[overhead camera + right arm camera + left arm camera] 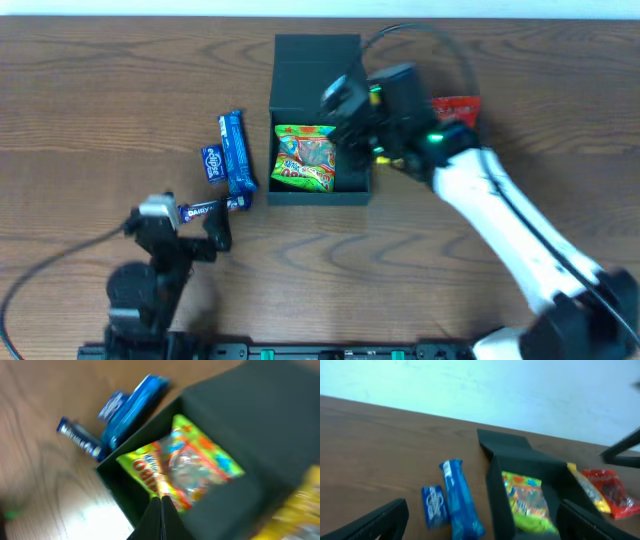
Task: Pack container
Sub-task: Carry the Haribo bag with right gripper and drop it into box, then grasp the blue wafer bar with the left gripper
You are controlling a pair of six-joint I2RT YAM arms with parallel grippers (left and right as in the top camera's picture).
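Left arm, nearest: folded low at the near edge of the worktop. Left pincer spread wide and empty, just beside a dark snack bar.
Two blue packets, side by side, left of the container.
Container: mid-worktop, lid flap thrown back on the far side, bright sweet bag inside, bare floor along its right.
Right arm: reaching in from the near right. Right pincer pressed closed above the box's right half, nothing seen in it.
Red packet: right of the box.
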